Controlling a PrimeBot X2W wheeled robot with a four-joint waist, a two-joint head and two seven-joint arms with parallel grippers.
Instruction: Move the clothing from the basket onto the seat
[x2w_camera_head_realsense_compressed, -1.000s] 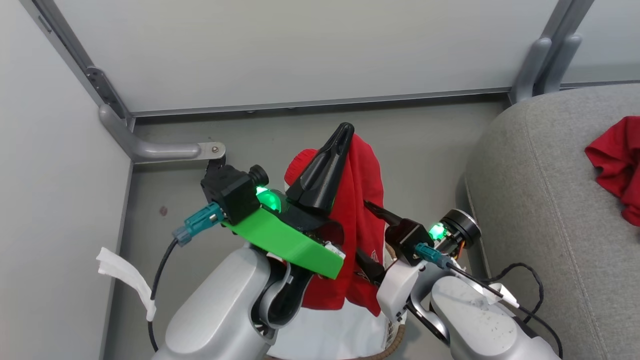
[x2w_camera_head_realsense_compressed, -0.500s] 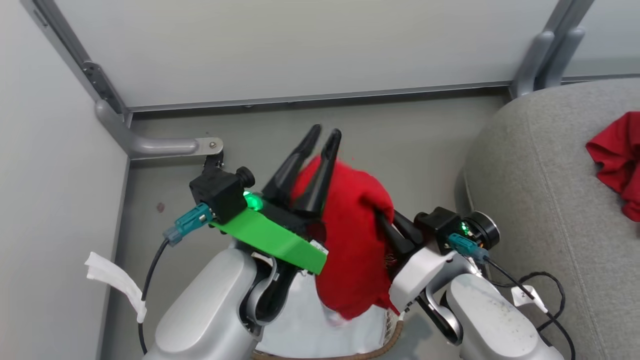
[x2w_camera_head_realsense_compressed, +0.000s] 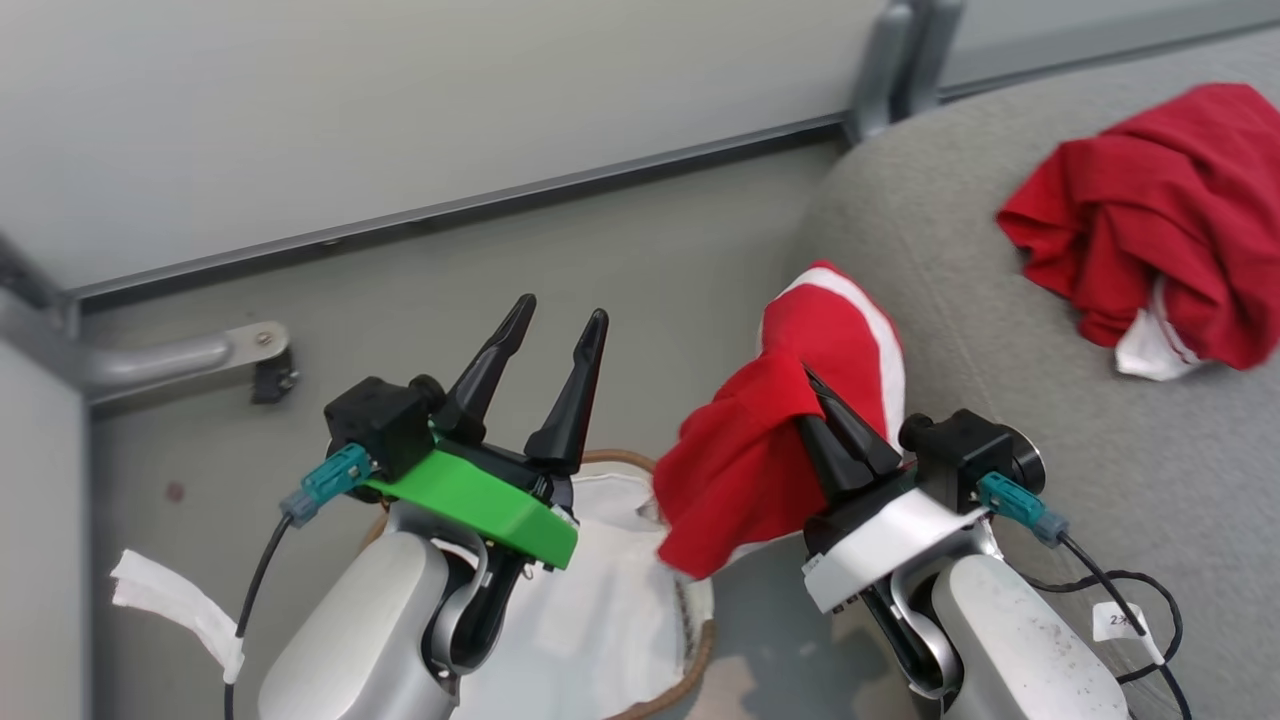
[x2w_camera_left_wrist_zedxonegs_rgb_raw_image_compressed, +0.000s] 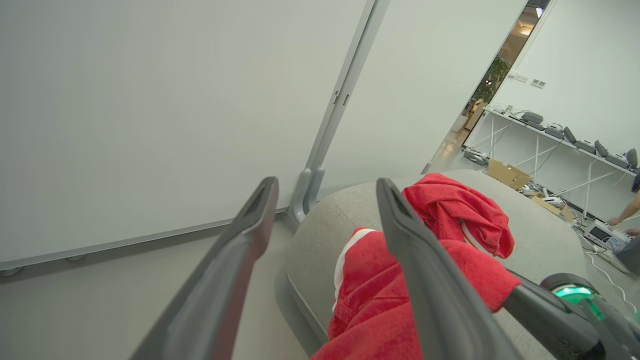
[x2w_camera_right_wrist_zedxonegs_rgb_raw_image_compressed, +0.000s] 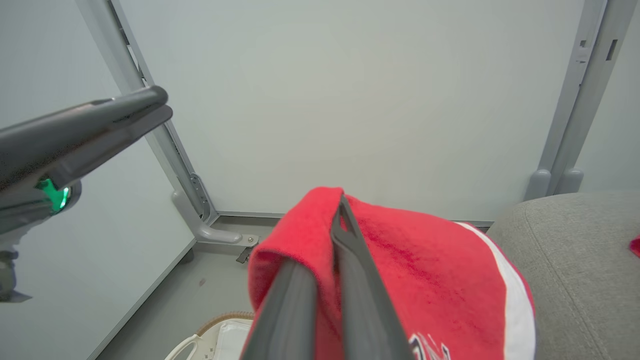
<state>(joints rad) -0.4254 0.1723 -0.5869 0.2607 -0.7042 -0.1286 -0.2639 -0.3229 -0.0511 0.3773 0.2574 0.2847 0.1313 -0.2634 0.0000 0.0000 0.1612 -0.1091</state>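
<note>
- Right jaws are clenched on the red garment (x2w_camera_head_realsense_compressed: 755, 470). In the right wrist view both fingers (x2w_camera_right_wrist_zedxonegs_rgb_raw_image_compressed: 360, 295) press together with cloth folded over them.
- The garment is lifted clear of the basket (x2w_camera_head_realsense_compressed: 690, 655). It hangs from the right jaws over the strip of floor (x2w_camera_head_realsense_compressed: 650, 270) between the basket and the seat (x2w_camera_head_realsense_compressed: 1080, 450).
- Its white-banded far end sits at the seat's rounded left edge; we can't tell if it touches. In the head view its near hem hangs over the basket's right rim.
- Left jaws are released and spread wide, with nothing between the fingers (x2w_camera_head_realsense_compressed: 575, 400). They sit above the basket's far-left rim, tips pointing far.
- In the left wrist view we look between those spread fingers at the seat and part of the held garment.
- A second red garment (x2w_camera_head_realsense_compressed: 1160, 220), crumpled with white trim showing, lies on the seat at far right, well apart from the held one.
- The basket stands on the floor, near centre and left of the seat. It has a brown woven rim and the white liner (x2w_camera_head_realsense_compressed: 600, 600) shows inside.
- A green bracket (x2w_camera_head_realsense_compressed: 470, 500) sits on the left wrist, and a white tape strip (x2w_camera_head_realsense_compressed: 170, 600) hangs beside that arm's cable, near left.
- Grey wall panels (x2w_camera_head_realsense_compressed: 400, 120) run along the far side, with a metal foot (x2w_camera_head_realsense_compressed: 180, 355) on the floor at far left.
- A person's forearm (x2w_camera_left_wrist_zedxonegs_rgb_raw_image_compressed: 625, 216) shows at the right edge of the left wrist view, in the background.
</note>
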